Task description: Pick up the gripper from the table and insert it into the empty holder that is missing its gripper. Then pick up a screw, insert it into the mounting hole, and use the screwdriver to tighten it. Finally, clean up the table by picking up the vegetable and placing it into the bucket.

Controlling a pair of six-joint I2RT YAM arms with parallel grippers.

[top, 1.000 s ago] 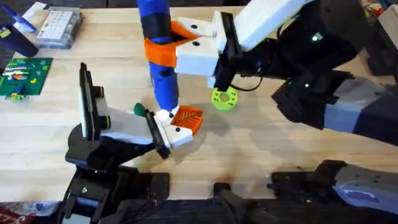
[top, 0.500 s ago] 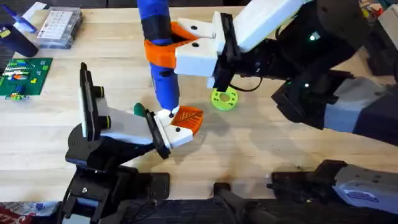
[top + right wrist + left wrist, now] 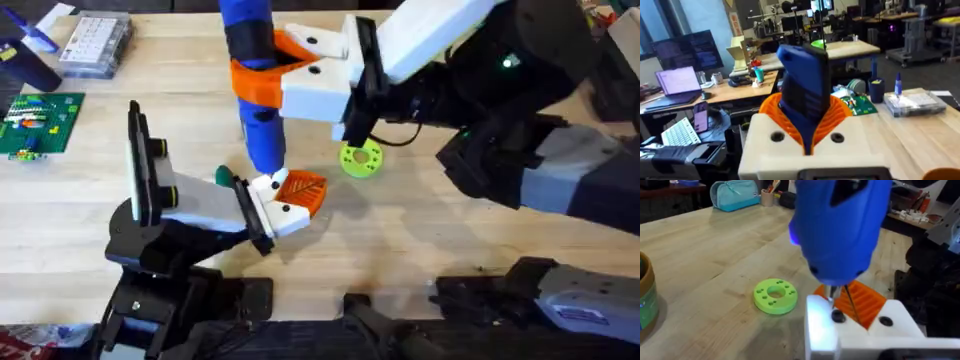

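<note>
My right gripper is shut on the blue screwdriver, holding it upright between its smooth orange jaws; the right wrist view shows the same grasp on the screwdriver. The thin metal tip meets a black round spot on the white holder at the end of my left gripper. I cannot tell whether that spot is a screw or a hole. The orange ribbed gripper sits against the holder. A green vegetable peeks out behind the left arm. The tan bucket stands off to one side.
A lime-green disc with holes lies on the table just right of the holder. At the far left are a green circuit board and a clear parts box. The right arm's dark bulk covers the table's right side.
</note>
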